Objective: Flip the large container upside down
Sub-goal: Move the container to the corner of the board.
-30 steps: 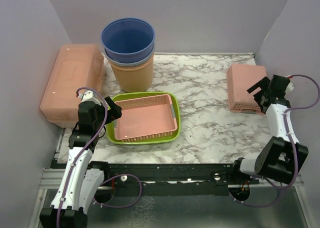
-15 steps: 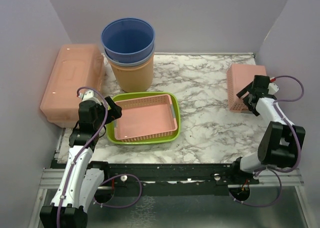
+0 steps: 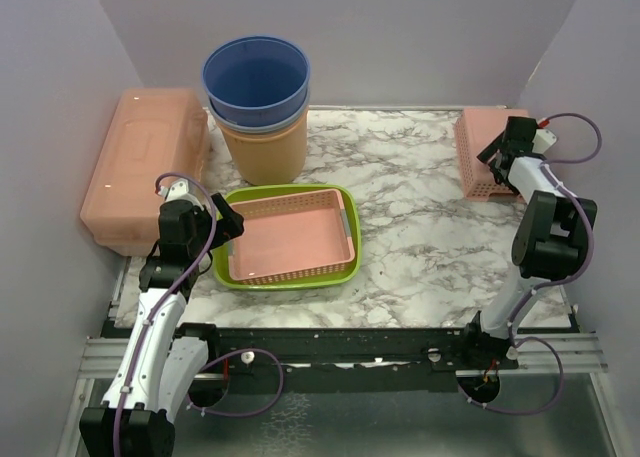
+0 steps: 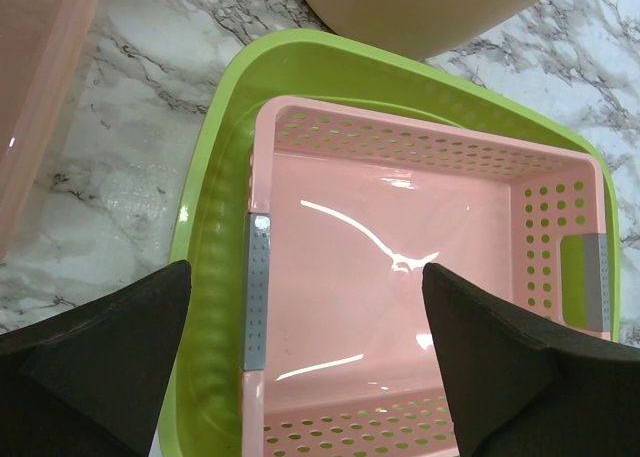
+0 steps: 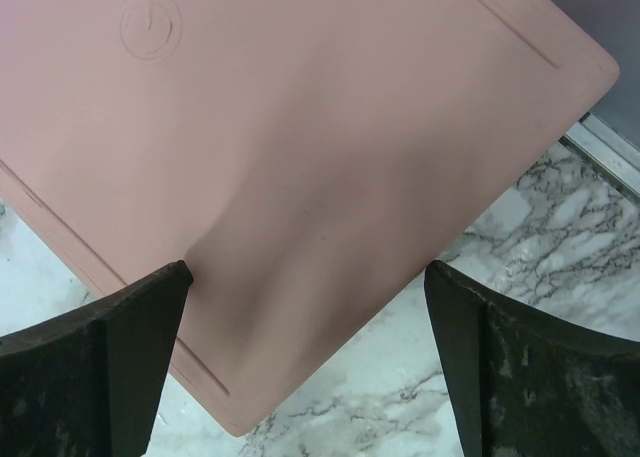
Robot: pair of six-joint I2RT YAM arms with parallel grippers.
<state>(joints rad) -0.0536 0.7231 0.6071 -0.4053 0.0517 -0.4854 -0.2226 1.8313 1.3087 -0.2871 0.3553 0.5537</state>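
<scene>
A large pale-pink lidded container (image 3: pixel 145 167) stands upright at the far left, and its edge shows in the left wrist view (image 4: pixel 40 77). My left gripper (image 3: pixel 228 227) is open and empty, to the right of the container. It hovers over the left rim of a green tray (image 4: pixel 215 207) that holds a pink perforated basket (image 4: pixel 400 277). My right gripper (image 3: pixel 497 157) is open and empty at the back right. It is right at a small pink basket (image 3: pixel 478 152) lying bottom up, whose flat base fills the right wrist view (image 5: pixel 300 127).
A blue bucket (image 3: pixel 257 77) is nested in a tan bucket (image 3: pixel 265 147) at the back, just behind the green tray (image 3: pixel 345 267). The tan bucket's wall shows in the left wrist view (image 4: pixel 420 7). Purple walls close in the left, back and right sides. Bare marble (image 3: pixel 420 237) lies between the tray and the small basket.
My right arm has stretched toward the back right corner. The small upturned pink basket has shifted back with it. My left arm has barely moved.
</scene>
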